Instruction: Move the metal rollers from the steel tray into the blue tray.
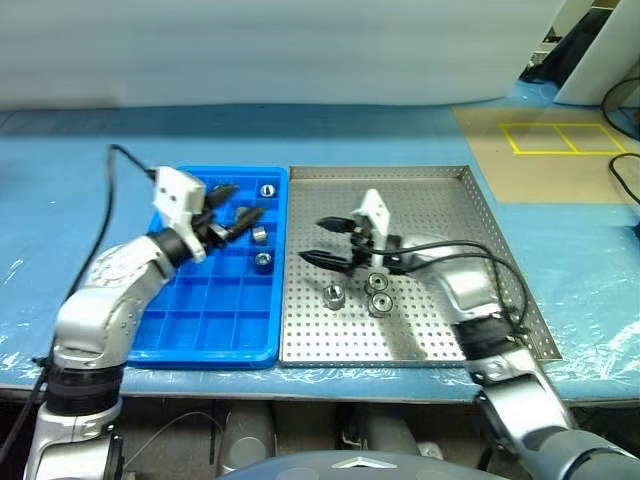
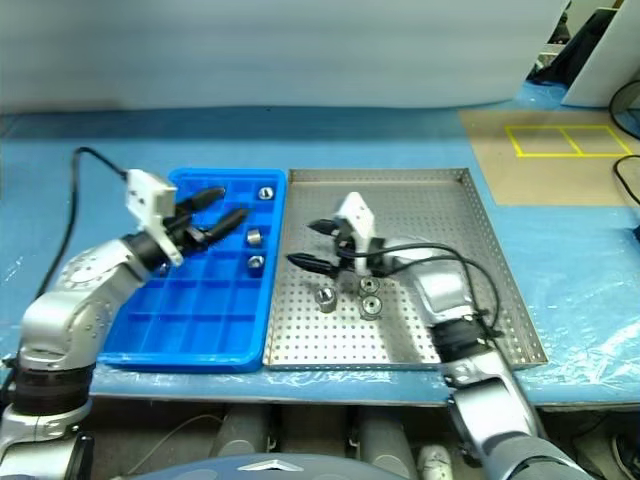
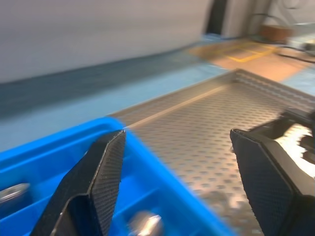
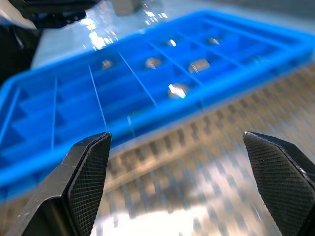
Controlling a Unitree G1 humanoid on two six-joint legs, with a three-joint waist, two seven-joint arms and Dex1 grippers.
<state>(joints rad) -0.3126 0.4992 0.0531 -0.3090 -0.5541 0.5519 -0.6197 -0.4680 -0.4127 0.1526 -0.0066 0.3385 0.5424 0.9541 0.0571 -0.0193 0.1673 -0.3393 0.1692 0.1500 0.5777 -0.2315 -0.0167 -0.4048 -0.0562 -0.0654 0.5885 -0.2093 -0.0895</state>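
Observation:
The blue tray (image 1: 215, 330) lies left of the steel tray (image 1: 450, 215), their long sides touching. Three metal rollers (image 1: 263, 260) sit in compartments along the blue tray's right side. Three more rollers (image 1: 334, 295) lie close together on the steel tray's perforated floor near its front left. My left gripper (image 1: 240, 202) hovers open and empty over the far part of the blue tray, pointing right. My right gripper (image 1: 314, 240) is open and empty above the steel tray's left part, just behind the three rollers, pointing toward the blue tray (image 4: 74, 108).
Both trays rest on a table covered in blue film (image 1: 560, 270), its front edge close below them. A tan patch with yellow tape (image 1: 555, 140) lies at the far right, with cables (image 1: 625, 175) beside it. A black cable runs from each wrist.

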